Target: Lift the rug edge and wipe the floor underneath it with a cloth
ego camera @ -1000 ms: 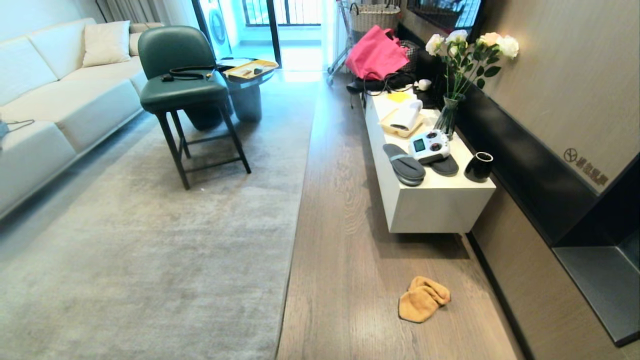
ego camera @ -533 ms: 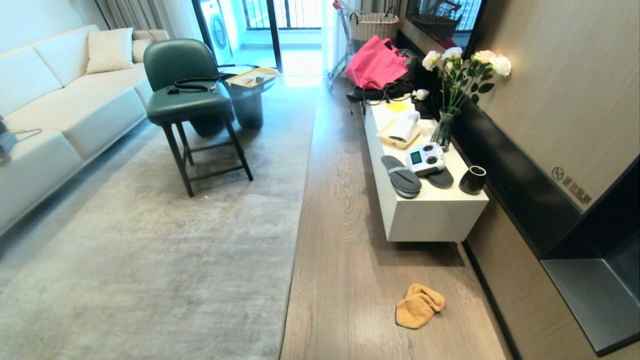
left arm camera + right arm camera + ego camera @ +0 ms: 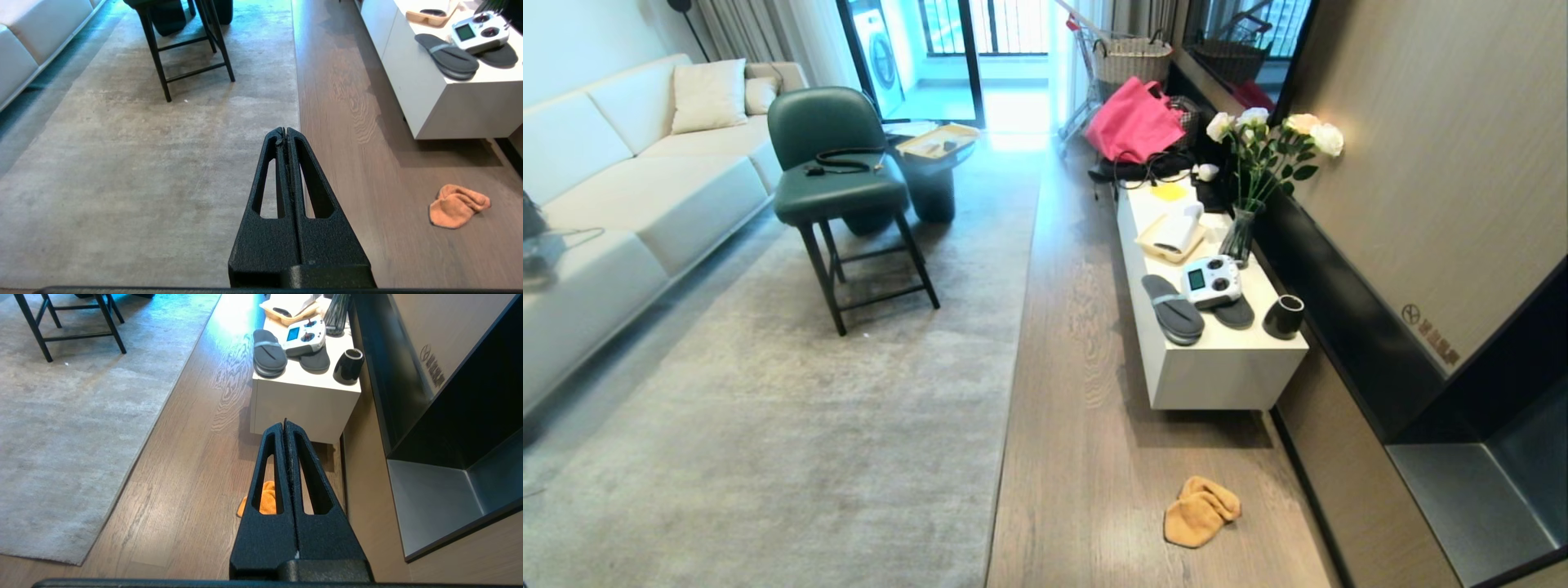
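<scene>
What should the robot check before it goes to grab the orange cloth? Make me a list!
1. Cloth lying free on the floor: ok.
2. Nothing lying on the cloth: ok.
3. Rug edge flat, not yet lifted: ok.
4. Left end effector empty: ok, but shut, so not ok for grabbing.
5. Right end effector empty: ok, also shut.
6. White cabinet standing apart from the cloth: ok.
</scene>
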